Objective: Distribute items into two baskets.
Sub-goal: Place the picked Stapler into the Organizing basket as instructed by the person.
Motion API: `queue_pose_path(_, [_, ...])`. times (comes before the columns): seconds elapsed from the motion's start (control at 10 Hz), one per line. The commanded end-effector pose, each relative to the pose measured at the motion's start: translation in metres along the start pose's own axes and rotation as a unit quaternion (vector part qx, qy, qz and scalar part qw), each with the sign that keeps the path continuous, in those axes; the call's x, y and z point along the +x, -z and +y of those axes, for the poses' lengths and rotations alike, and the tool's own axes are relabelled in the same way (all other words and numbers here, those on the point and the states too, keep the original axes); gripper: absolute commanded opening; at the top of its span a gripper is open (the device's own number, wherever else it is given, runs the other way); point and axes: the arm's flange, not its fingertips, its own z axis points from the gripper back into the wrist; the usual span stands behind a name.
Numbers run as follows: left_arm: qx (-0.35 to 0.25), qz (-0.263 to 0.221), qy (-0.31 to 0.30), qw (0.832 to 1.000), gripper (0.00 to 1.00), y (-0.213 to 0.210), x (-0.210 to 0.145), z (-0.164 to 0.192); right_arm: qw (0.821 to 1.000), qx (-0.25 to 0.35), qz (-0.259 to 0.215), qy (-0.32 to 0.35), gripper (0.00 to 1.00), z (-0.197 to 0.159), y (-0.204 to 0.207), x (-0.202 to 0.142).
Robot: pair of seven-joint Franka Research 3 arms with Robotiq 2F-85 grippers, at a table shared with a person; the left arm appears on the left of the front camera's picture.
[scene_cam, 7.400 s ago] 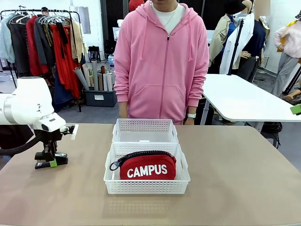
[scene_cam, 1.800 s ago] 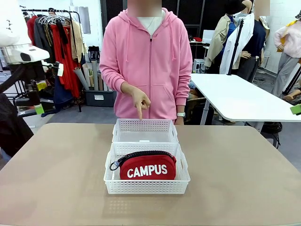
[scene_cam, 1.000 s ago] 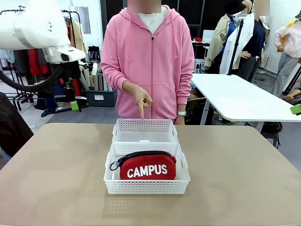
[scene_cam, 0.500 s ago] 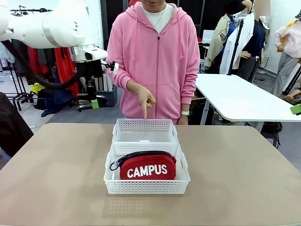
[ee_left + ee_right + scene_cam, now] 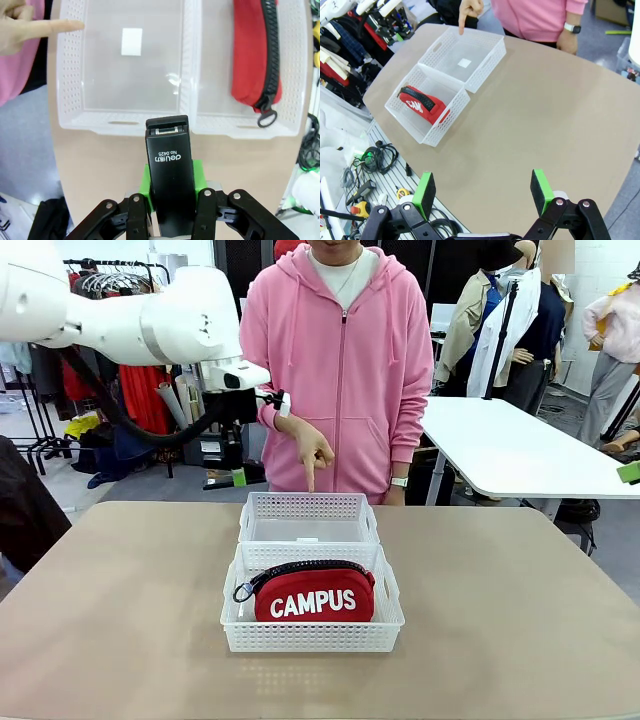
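Above the tan table (image 5: pixel 120 620), the left gripper (image 5: pixel 171 210) clasps a black stapler (image 5: pixel 170 175) left of the far basket (image 5: pixel 308 518); the right gripper (image 5: pixel 482 192) gapes.

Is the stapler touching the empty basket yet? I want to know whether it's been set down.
Apart. The left wrist view shows the stapler clamped in the left gripper, held up in the air, higher than the empty basket.

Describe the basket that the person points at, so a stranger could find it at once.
On the tan table, two white lattice baskets touch in the middle. The far basket, nearest the person's hand, is it. Its neighbour, the near basket, holds a red pouch; this one holds nothing.
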Motion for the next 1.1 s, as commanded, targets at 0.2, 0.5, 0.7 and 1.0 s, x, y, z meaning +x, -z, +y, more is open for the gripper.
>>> queue_pose_path(0.2, [0.047, 0.010, 0.002, 0.999, 0.07, 0.015, 0.032, 0.011, 1.000, 0.004, -0.007, -0.004, 1.00, -0.001, -0.001, 0.001])
queue_pose_path(0.5, [0.063, 0.015, 0.016, 0.998, 0.07, 0.017, 0.060, 0.023, 1.000, 0.004, -0.007, -0.004, 1.00, -0.001, -0.001, 0.001])
queue_pose_path(0.7, [0.070, 0.014, 0.030, 0.997, 0.07, 0.021, 0.078, 0.025, 1.000, 0.004, -0.007, -0.004, 1.00, -0.001, -0.001, 0.001])
queue_pose_path(1.0, [0.077, 0.027, 0.055, 0.995, 0.07, 0.041, 0.101, 0.021, 1.000, 0.004, -0.007, -0.004, 1.00, -0.001, -0.001, 0.001])
